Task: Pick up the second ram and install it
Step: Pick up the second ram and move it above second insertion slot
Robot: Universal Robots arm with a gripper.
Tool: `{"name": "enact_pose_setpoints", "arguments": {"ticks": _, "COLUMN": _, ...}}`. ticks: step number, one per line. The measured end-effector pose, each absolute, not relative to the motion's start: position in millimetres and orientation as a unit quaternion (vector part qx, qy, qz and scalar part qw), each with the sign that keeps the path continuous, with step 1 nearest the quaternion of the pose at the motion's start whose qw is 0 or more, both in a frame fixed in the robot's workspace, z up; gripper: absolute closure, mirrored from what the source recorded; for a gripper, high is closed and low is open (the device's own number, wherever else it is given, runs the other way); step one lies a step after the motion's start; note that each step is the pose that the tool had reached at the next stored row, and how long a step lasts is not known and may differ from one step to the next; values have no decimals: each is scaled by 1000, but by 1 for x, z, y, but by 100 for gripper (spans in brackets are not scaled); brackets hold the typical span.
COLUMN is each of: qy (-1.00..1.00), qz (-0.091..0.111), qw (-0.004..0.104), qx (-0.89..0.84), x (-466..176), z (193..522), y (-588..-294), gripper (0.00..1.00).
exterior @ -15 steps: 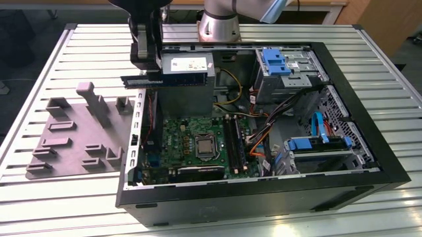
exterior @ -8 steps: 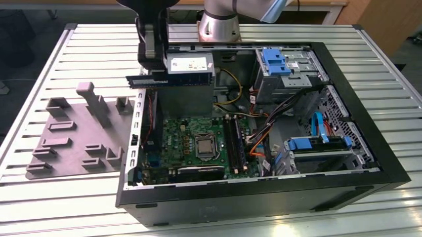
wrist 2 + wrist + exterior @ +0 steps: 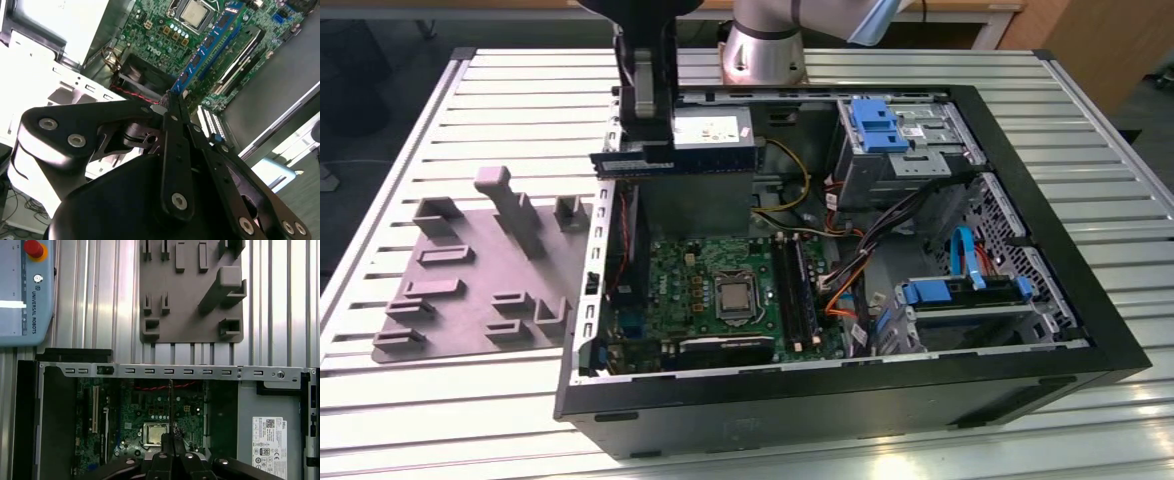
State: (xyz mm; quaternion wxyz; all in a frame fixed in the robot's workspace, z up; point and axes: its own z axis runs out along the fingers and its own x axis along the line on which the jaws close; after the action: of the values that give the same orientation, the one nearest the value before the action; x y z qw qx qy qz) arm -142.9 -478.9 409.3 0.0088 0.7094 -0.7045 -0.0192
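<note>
My gripper (image 3: pixel 647 145) hangs over the open computer case (image 3: pixel 1067 330), above its edge on the exterior view's left, shut on the second ram (image 3: pixel 687 160). The dark blue-green stick lies level and sticks out from both sides of the fingers. In the second wrist view one end of the ram (image 3: pixel 210 42) reaches out over the green motherboard (image 3: pixel 150 30). In the first wrist view the ram (image 3: pixel 170 405) is edge-on, a thin line above the gripper (image 3: pixel 171 440). The long black slots (image 3: pixel 790 290) lie beside the processor (image 3: pixel 736 298), well below the stick.
A grey fixture plate (image 3: pixel 467 280) with upright posts lies on the slatted table (image 3: pixel 400 400) at the exterior view's left, next to the case. Blue drive cages (image 3: pixel 887 125) and orange cables (image 3: pixel 847 290) fill the case's other side. A control pendant (image 3: pixel 22 295) lies beyond the case wall (image 3: pixel 170 371).
</note>
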Motion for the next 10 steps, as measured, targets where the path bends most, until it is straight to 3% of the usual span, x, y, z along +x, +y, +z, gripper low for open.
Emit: {"name": "enact_pose_setpoints", "arguments": {"ticks": 10, "qy": -705, "qz": -19, "qw": 9, "qx": 709, "x": -121, "z": 409, "y": -479, "gripper": 88}}
